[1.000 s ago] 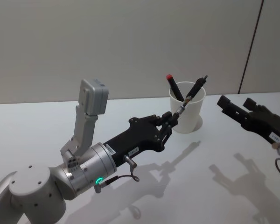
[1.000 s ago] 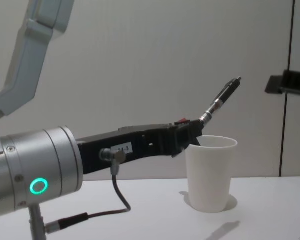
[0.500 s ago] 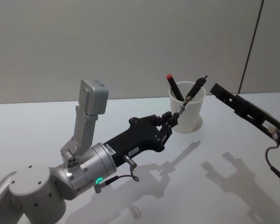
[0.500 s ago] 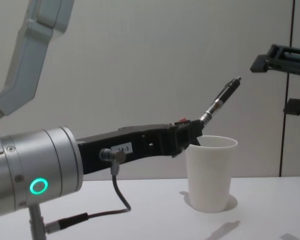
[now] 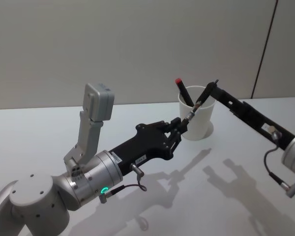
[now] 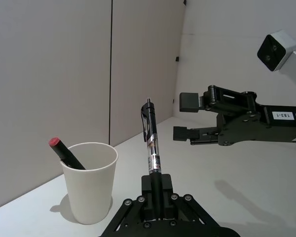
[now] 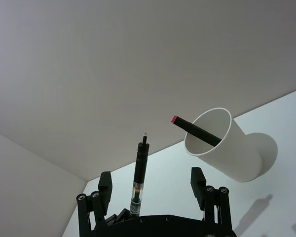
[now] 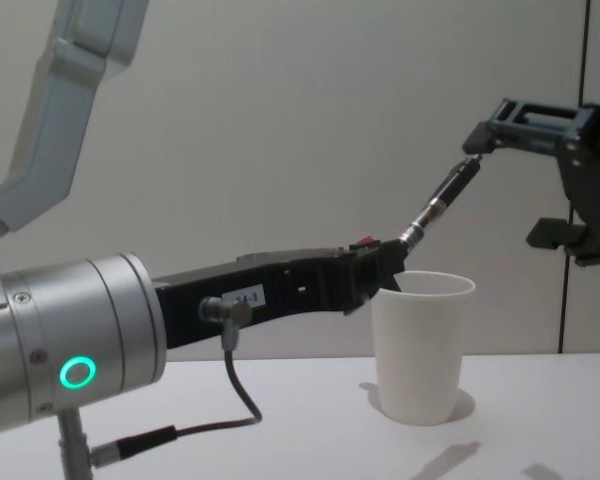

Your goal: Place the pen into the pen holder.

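Observation:
My left gripper (image 5: pixel 180 125) is shut on the lower end of a black pen (image 5: pixel 200 101), which tilts upward over the near rim of the pen holder (image 5: pixel 199 124), a white paper cup. The chest view shows the pen (image 8: pixel 438 205) rising past the cup (image 8: pixel 420 345) from the left gripper (image 8: pixel 385 262). My right gripper (image 5: pixel 219 91) is open at the pen's top end. In the right wrist view the pen (image 7: pixel 137 174) stands between the spread fingers of the right gripper (image 7: pixel 151 183), touching neither. From the left wrist camera, the pen (image 6: pixel 152 148) is beside the cup (image 6: pixel 89 182), with the right gripper (image 6: pixel 184 118) beyond.
A red-capped black marker (image 5: pixel 184 92) leans inside the cup, also seen from the wrists as the marker (image 6: pixel 66 154) and the marker (image 7: pixel 195 129). The white table (image 5: pixel 49 128) runs to a grey wall behind the cup.
My right arm has swung in from the right and up to the pen's top end, fingers open. The left gripper and the pen have not moved.

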Robot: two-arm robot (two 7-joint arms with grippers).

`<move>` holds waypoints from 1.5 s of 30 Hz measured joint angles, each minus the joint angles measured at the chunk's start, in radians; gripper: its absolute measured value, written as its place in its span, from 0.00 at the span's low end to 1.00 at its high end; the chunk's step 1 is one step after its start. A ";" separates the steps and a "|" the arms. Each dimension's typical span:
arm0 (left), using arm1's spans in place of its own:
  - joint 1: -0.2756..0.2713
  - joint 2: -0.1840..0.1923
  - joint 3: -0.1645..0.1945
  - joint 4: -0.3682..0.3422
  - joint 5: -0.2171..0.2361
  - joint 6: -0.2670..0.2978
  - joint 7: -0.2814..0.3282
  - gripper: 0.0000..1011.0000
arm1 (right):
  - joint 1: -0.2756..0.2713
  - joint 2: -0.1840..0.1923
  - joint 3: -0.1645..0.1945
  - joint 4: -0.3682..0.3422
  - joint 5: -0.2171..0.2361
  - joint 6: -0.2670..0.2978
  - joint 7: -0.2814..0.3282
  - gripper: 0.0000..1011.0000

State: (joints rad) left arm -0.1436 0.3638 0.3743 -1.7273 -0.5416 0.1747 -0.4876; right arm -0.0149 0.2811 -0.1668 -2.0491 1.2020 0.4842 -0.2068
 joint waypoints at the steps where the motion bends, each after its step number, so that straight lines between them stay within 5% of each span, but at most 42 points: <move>1: 0.000 0.000 0.000 0.000 0.000 0.000 0.000 0.12 | 0.004 -0.005 -0.004 0.003 0.003 0.001 -0.010 0.99; 13: 0.000 0.000 0.000 0.000 0.000 0.000 0.000 0.11 | 0.038 -0.043 -0.042 0.032 0.002 -0.006 -0.066 0.99; 45: 0.000 0.000 0.000 0.000 0.000 0.000 0.000 0.12 | 0.095 -0.088 -0.101 0.091 -0.021 -0.044 -0.094 0.99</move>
State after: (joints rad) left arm -0.1436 0.3638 0.3742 -1.7273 -0.5415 0.1747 -0.4876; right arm 0.0796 0.1933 -0.2674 -1.9585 1.1813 0.4406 -0.3012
